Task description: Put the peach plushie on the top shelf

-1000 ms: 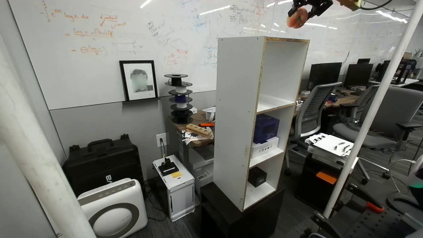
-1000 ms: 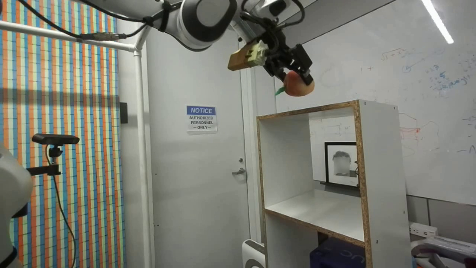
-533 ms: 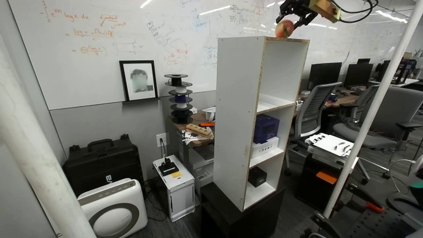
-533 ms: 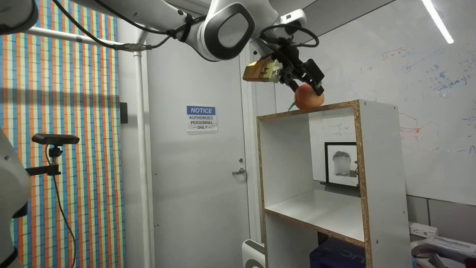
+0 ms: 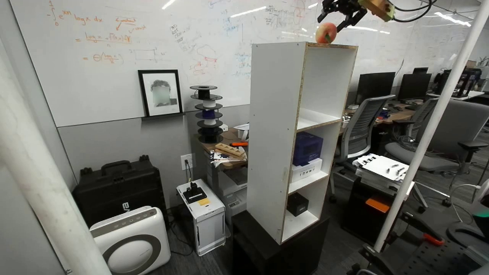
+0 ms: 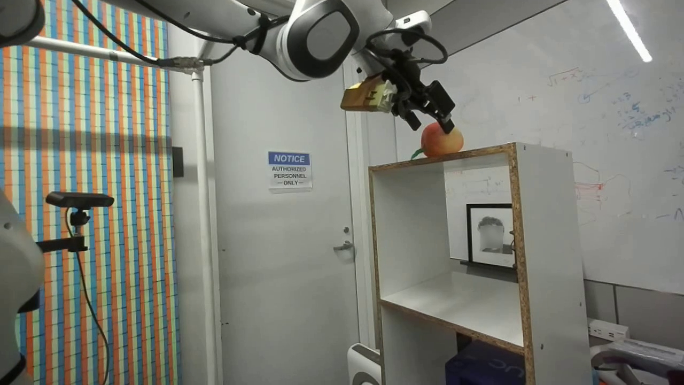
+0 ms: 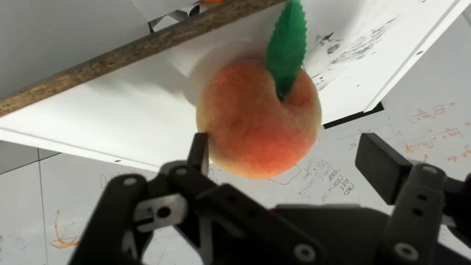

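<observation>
The peach plushie [image 5: 326,33], round and orange-pink with a green leaf, rests on the top shelf [image 5: 333,46] of the tall white unit, near its front edge. It also shows in an exterior view [image 6: 442,141] and in the wrist view [image 7: 254,121]. The top shelf appears as a white board [image 7: 140,114] with a chipboard edge in the wrist view. My gripper [image 5: 331,22] is open just above and behind the plushie; it also shows in an exterior view [image 6: 430,126]. In the wrist view the left finger overlaps the plushie's side; I cannot tell whether it touches. The right finger is apart.
Below, the unit holds a dark blue item [image 5: 307,148] on a white box [image 5: 306,170], and a small black item [image 5: 297,204]. A whiteboard [image 5: 229,38] stands behind the unit. A white pole [image 5: 431,114] and a framed picture [image 5: 161,93] are nearby.
The gripper lowered the plushie from above onto the top shelf, then opened and drew back slightly upward. The plushie stays on the shelf, slightly shifted.
</observation>
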Motion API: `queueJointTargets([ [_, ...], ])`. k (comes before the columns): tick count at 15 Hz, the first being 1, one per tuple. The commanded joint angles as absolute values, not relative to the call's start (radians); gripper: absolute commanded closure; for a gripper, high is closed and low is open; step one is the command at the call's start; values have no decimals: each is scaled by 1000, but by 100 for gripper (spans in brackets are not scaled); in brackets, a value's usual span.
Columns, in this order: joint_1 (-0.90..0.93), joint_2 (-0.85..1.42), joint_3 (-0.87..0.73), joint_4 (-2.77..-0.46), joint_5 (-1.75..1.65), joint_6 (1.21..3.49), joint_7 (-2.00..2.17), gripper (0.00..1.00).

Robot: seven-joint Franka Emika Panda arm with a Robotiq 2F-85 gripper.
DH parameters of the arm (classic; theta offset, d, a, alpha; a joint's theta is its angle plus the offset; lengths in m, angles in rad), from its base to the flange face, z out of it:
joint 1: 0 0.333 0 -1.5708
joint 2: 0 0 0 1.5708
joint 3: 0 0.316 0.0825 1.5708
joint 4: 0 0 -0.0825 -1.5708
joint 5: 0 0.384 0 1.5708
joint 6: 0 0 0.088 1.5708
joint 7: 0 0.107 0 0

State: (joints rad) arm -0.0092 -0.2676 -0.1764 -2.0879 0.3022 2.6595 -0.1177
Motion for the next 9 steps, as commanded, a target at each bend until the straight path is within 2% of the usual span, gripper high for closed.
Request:
queueJointTargets([
  [1, 2, -420, -172, -2146, 318, 2495, -132, 0],
  [5, -19, -574, -178, -2192, 291, 2230, -115, 0],
  [9, -57, -685, -222, -2237, 239, 1855, -111, 0],
])
